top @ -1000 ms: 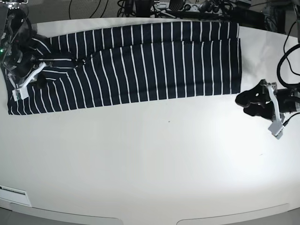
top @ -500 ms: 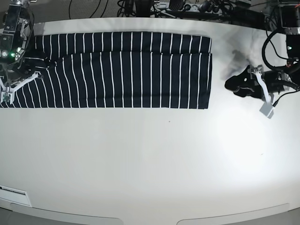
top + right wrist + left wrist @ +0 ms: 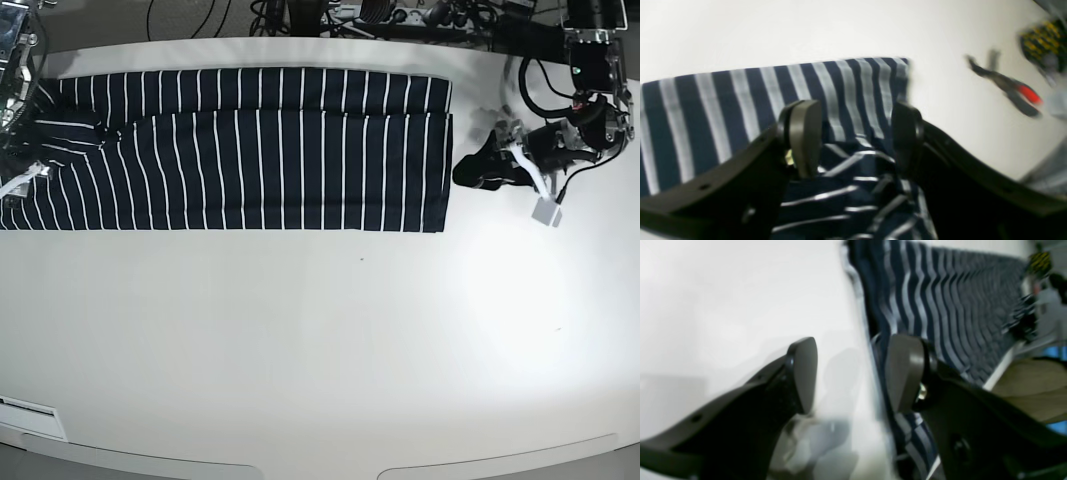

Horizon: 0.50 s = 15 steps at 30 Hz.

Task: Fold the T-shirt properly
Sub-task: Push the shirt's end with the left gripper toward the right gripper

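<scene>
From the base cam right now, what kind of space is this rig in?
Likely a robotics lab bench: a bare white table holding one striped T-shirt, a tangle of cables along the far edge, and an arm at each end.

No readable text, label or number anywhere.
</scene>
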Available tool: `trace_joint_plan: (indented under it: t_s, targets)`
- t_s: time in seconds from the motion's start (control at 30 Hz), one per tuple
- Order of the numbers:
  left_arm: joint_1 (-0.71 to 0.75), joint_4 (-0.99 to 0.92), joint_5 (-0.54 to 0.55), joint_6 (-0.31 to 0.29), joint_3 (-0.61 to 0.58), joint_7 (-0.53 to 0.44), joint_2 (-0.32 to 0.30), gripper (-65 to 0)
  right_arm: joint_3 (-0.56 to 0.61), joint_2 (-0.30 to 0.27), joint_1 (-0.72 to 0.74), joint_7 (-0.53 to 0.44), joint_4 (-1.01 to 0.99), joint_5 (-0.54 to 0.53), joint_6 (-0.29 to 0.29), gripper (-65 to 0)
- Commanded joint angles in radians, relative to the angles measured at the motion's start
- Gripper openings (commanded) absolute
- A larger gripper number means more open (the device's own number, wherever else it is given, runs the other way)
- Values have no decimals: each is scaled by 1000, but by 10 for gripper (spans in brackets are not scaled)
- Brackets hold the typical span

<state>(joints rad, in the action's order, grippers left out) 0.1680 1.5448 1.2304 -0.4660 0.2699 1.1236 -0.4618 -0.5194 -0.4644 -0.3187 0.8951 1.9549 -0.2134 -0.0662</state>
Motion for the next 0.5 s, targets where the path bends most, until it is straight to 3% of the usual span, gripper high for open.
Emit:
trace_joint_plan:
  t_s: [0.0,0.2,0.33,0.47]
  targets:
    - [1,6,-34,15,0,29,7,-288,-40,-21,2,-18,19,-5,-4,-294]
    - [2,16,-78,46,-2,26,122,-288,-166,-54,-24,0,19,-98,-46,-294]
    - [0,24,-158,96,-29,-5,179,-288,-190,-89,-37,0,19,-101,-45,-294]
    - [0,24,-185,98,-69,-8,221,-288,-192,-101,-36,0,19,-103,-47,-294]
